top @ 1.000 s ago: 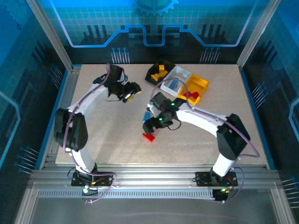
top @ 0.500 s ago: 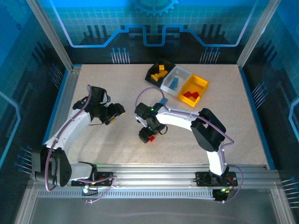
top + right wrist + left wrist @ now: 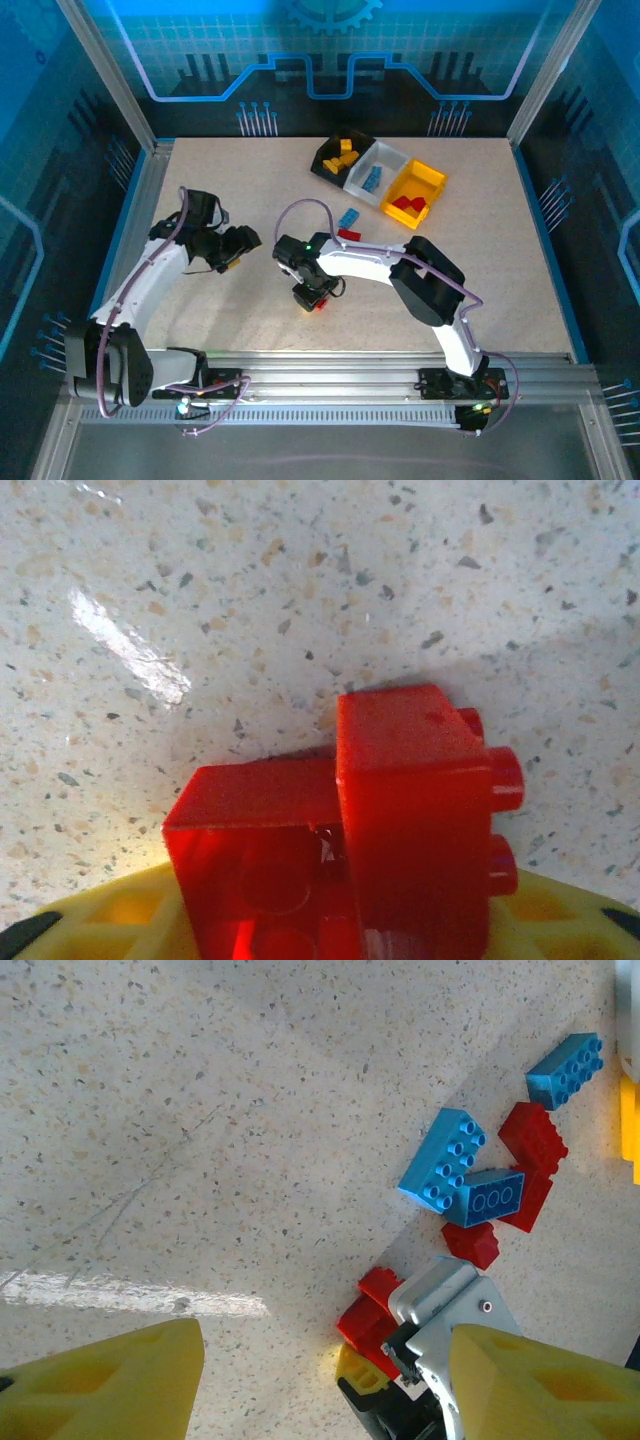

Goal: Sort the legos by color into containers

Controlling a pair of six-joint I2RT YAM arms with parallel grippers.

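My right gripper (image 3: 312, 297) is down on the table in the middle, shut on a red lego (image 3: 400, 810) made of two joined bricks (image 3: 321, 304), with yellow pads (image 3: 110, 920) on both sides. To its left my left gripper (image 3: 236, 250) stands open with nothing in it, its yellow fingers (image 3: 110, 1380) wide apart. In the left wrist view several loose legos lie together: a light blue one (image 3: 445, 1158), a darker blue one (image 3: 487, 1197), another blue one (image 3: 565, 1068) and red ones (image 3: 532, 1138). The containers stand in a row at the back: black (image 3: 327, 163), white (image 3: 389, 153), yellow (image 3: 432, 177).
A blue lego (image 3: 348, 217) and a red lego (image 3: 349, 235) lie between the right arm and the bins. The black bin holds yellow-orange bricks, the white one blue bricks, the yellow one red bricks. Metal frame posts stand at the table's back corners.
The right gripper has moved left and down onto the red lego and closed on it. The left gripper has pulled back from the far middle toward the left.
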